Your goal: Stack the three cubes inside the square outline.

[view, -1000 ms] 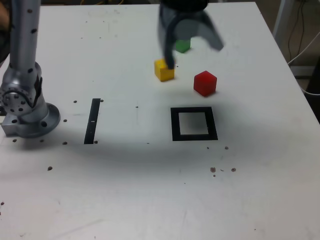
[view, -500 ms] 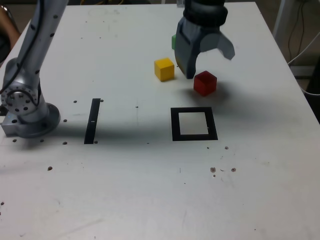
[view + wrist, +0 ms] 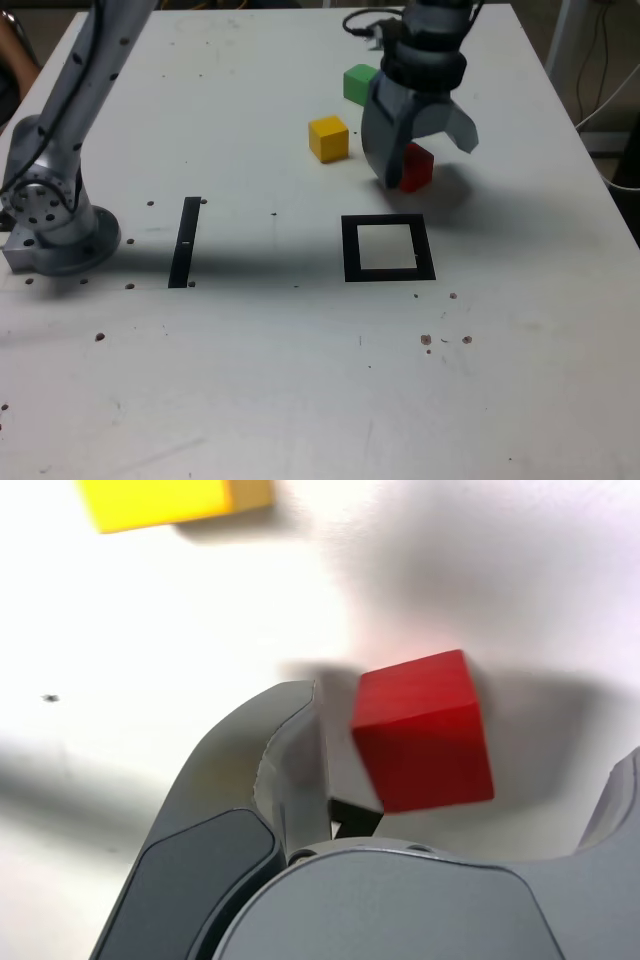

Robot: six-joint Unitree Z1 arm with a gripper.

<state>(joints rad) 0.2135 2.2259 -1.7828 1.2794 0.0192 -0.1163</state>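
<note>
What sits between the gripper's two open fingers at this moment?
The red cube sits between the open fingers of the gripper, not yet clamped; the wrist view shows it best. The yellow cube lies outside them.

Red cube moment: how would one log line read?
gripper: open, straddling red cube | yellow cube, green cube: loose on table | square outline: empty

- A white table (image 3: 300, 400) fills most of the exterior view; its top is scuffed and faintly scratched.
- A narrow black straight strip (image 3: 185, 242) lies flat on the table toward the exterior view's left, running roughly front to back.
- Small dark specks (image 3: 445, 340) dot the tabletop, most thickly near the front and around the strip.
- White cables (image 3: 612, 95) hang off the table at the exterior view's right edge.
</note>
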